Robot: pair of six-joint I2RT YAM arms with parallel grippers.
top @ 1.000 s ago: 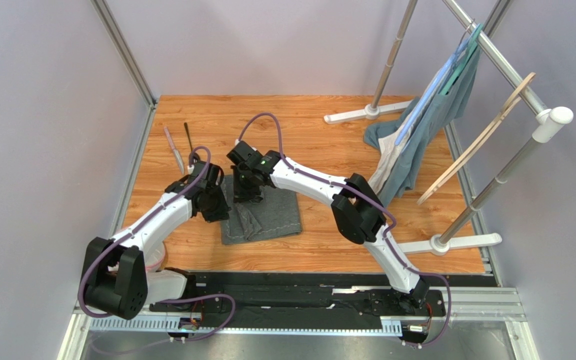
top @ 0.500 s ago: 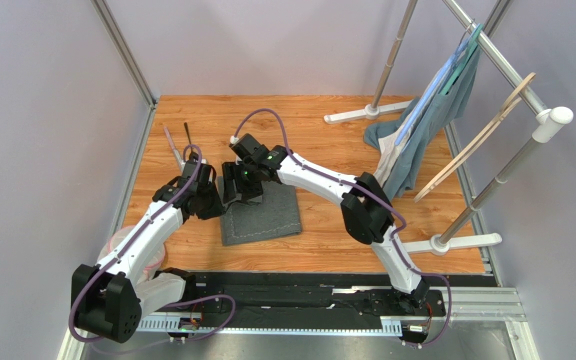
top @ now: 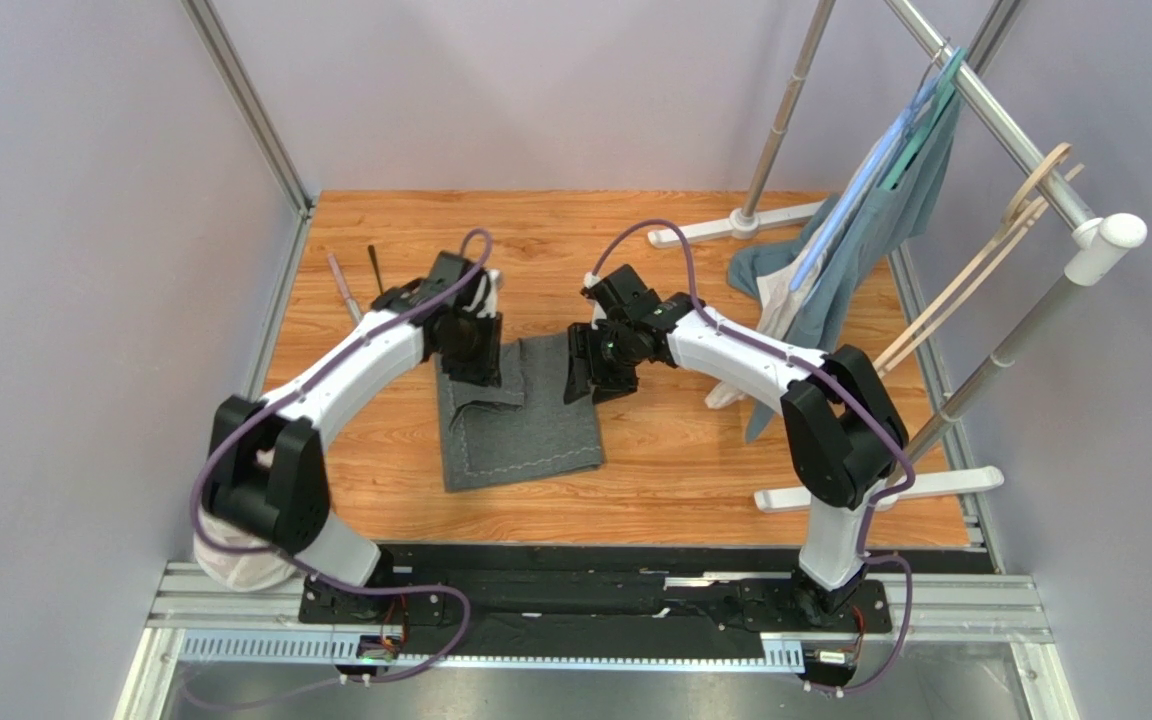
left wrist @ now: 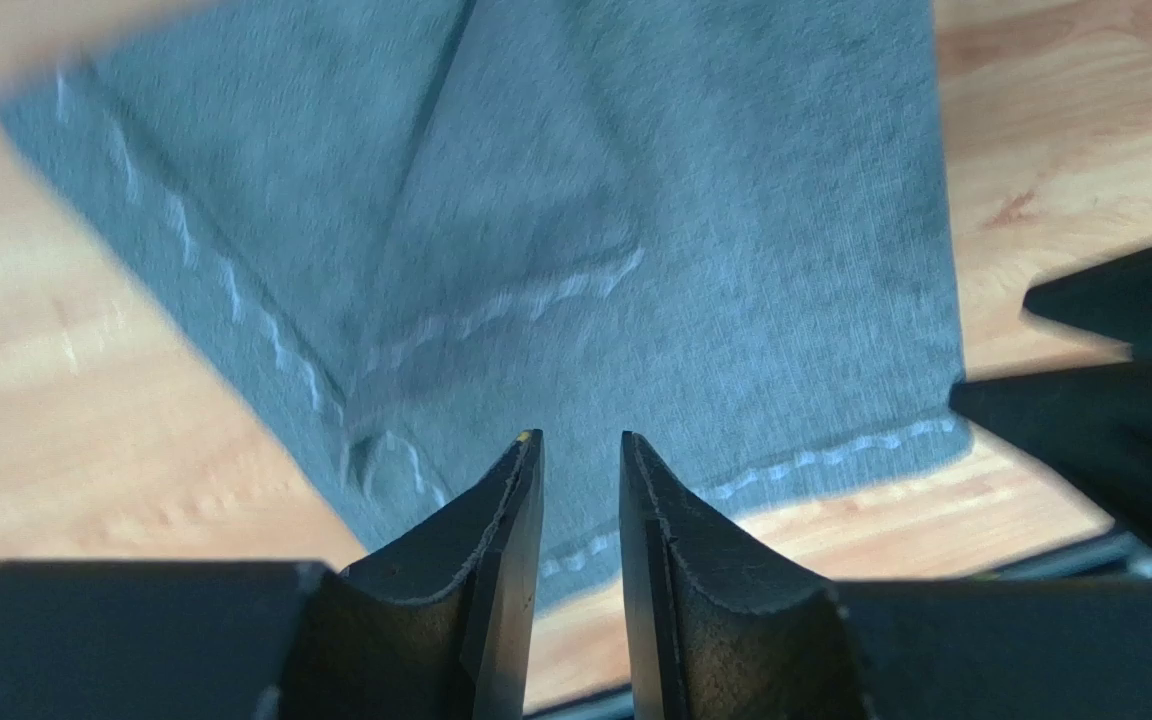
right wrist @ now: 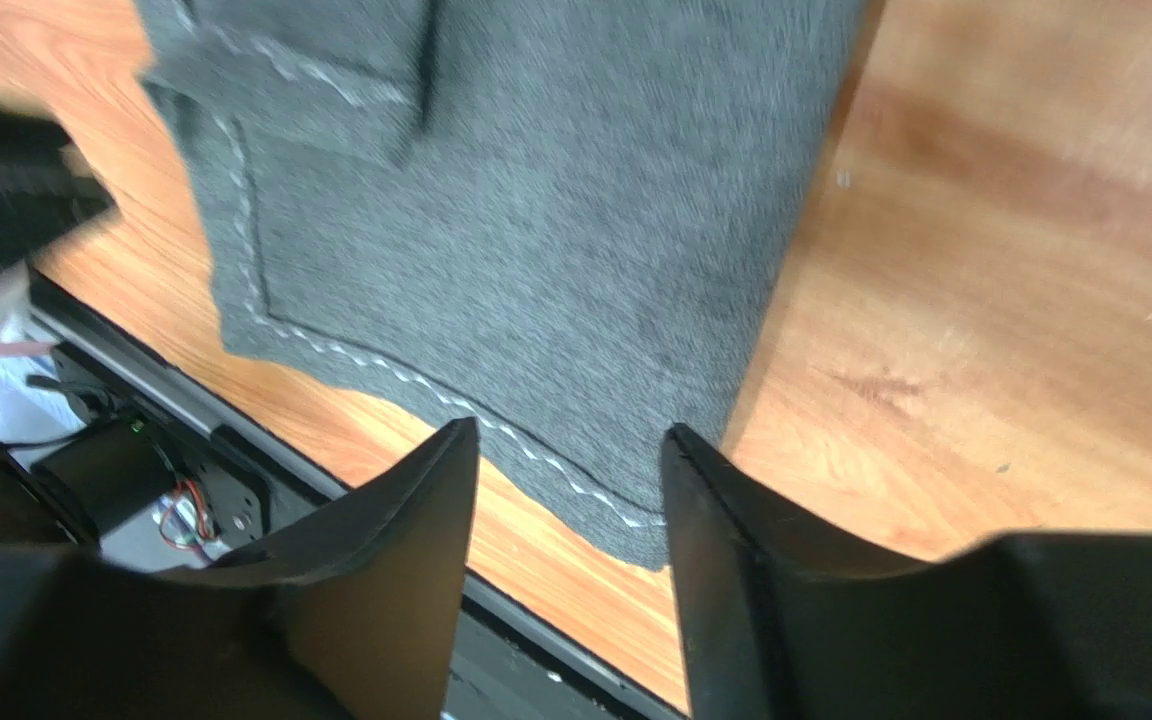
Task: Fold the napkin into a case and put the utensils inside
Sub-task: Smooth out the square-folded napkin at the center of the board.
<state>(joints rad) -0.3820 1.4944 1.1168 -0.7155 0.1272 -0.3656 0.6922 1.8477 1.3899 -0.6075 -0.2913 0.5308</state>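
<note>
The dark grey napkin (top: 530, 428) lies flat on the wooden tabletop (top: 657, 480), between the two arms. One flap along its left side is folded over, and its pale stitched line crosses the cloth in the left wrist view. In the top view the left arm's wrist covers the napkin's far left corner, and neither pincer's fingertips can be made out there.

The left pincer (left wrist: 579, 443) hangs over the napkin's stitched edge. Its fingers stand a narrow gap apart with nothing between them. The left part of that view is blurred. The dark shapes cut off at its right edge look like the other pincer's fingers.

The right pincer (right wrist: 567, 435) stands wider, also empty, above the napkin's corner, and bare wood shows on one side.

The knife (top: 343, 285) and the thin black spoon (top: 376, 270) lie side by side near the far left corner of the tabletop, well apart from the napkin. The spoon's bowl is too small to make out.

A teal-grey garment (top: 875, 225) hangs on the rack (top: 778, 113) at the right, and its top is in view.
</note>
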